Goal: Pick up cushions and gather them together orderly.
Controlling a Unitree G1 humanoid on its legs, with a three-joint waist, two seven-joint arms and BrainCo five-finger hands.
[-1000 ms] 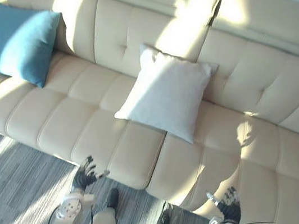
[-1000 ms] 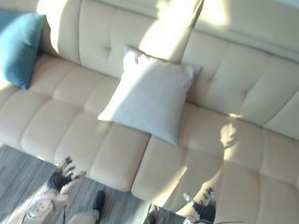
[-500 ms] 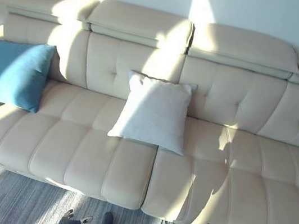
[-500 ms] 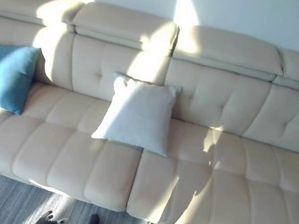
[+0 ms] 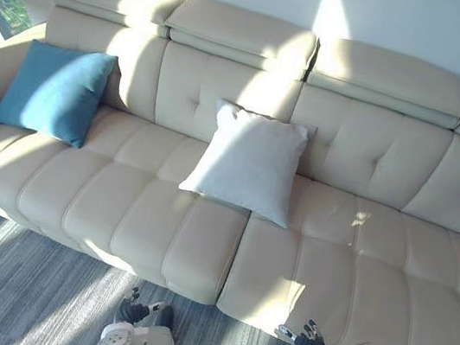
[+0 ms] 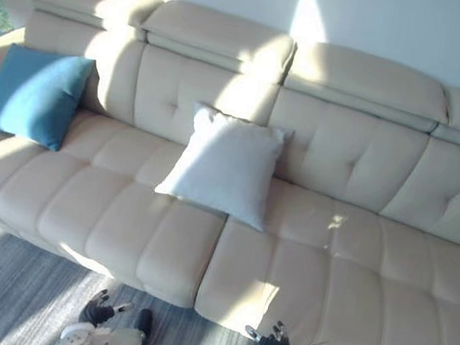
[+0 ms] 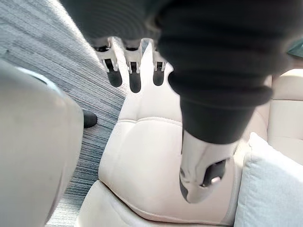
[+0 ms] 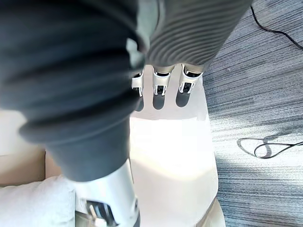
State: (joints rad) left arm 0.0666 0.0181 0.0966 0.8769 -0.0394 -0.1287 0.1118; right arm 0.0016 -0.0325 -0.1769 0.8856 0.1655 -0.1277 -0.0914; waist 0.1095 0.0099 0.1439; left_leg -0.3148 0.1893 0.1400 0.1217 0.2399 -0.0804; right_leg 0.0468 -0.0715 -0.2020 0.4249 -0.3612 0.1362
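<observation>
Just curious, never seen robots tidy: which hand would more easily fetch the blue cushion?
Probably the left hand: the blue cushion leans at the left end of the sofa. The right hand hangs farther off, past the white cushion. Both are open, empty.

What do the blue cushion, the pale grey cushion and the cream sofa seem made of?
Blue square cushion: matte woven cloth, no shine in sunlight. Pale grey square cushion: likewise matte cloth, soft floppy corners. Cream tufted sofa: probably leather or imitation leather, smooth, faint sheen, stitched panels.
</observation>
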